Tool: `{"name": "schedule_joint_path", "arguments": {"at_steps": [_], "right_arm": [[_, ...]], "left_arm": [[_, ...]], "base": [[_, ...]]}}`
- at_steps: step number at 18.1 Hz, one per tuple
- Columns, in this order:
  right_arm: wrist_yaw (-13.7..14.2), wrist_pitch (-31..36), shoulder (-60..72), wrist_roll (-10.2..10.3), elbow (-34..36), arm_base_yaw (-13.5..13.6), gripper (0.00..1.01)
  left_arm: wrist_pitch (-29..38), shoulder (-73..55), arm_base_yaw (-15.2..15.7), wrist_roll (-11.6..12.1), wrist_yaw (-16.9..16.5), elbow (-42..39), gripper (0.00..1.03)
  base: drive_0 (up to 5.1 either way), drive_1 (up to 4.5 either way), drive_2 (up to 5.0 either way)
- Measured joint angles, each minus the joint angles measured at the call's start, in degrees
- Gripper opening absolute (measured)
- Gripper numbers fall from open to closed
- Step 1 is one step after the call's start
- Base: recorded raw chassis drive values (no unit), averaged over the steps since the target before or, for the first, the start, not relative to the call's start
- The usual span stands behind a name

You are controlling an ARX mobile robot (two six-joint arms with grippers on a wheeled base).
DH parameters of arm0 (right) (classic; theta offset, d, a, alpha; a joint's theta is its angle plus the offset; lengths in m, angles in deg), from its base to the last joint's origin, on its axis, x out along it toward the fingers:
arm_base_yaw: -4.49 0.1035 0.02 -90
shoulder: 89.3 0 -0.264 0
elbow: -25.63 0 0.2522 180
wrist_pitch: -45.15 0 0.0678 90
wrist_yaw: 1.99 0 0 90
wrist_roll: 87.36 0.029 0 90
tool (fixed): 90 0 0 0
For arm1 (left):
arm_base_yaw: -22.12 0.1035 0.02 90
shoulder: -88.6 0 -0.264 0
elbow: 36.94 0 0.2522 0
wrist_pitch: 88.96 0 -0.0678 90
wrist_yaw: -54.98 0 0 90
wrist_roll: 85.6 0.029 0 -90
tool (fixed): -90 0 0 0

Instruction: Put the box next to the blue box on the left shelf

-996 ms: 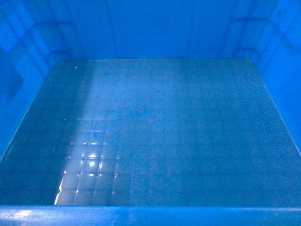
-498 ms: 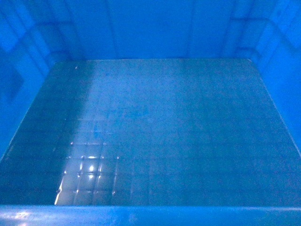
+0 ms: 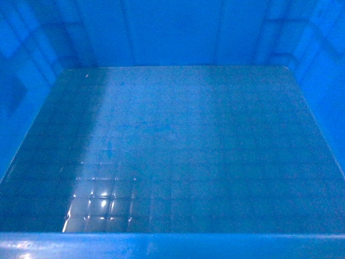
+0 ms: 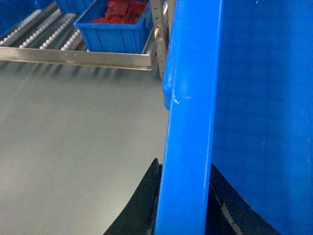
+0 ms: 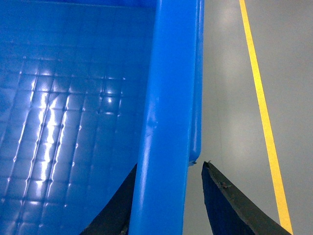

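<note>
The box (image 3: 172, 140), a deep bright-blue crate with a floor moulded in small squares, fills the head view; no gripper shows there. In the left wrist view my left gripper (image 4: 184, 164) is shut on the box's thick left rim (image 4: 190, 98), one black finger on each side. In the right wrist view my right gripper (image 5: 170, 164) straddles the right rim (image 5: 168, 98); the inner finger lies against the wall and the outer fingertip (image 5: 215, 191) meets the rim's outer lip. A blue box (image 4: 115, 34) holding red items sits on the roller shelf (image 4: 78, 58).
Grey floor (image 4: 73, 147) lies below the box on the left. More blue bins (image 4: 14, 12) stand on the shelf's rollers. A perforated metal upright (image 4: 157, 34) stands at the shelf's end. On the right, a yellow line (image 5: 261, 107) runs along the grey floor.
The head view is almost the same; only the bright glare patch on the box's floor has shifted slightly.
</note>
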Motion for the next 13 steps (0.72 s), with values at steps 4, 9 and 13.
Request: {"name": "schedule_joint_path", "arguments": {"at_steps": [4,9,13], "right_arm": [[0.0,-0.2,0.0,0.0,0.0,0.0,0.33],[0.0,-0.4,-0.2,0.0,0.1,0.0,0.33],[0.0,-0.3,0.0,0.0,0.1,0.0,0.33]], "left_arm": [[-0.2,0.0,0.0,0.0,0.0,0.0,0.17],[-0.4,0.0,0.0,0.0,0.0,0.0,0.17],[-0.3,0.0,0.0,0.1,0.0,0.0,0.17]], "base": [[0.0,4.19,-4.1],[0.0,4.2,-4.1],[0.0,4.12,-4.2]]}}
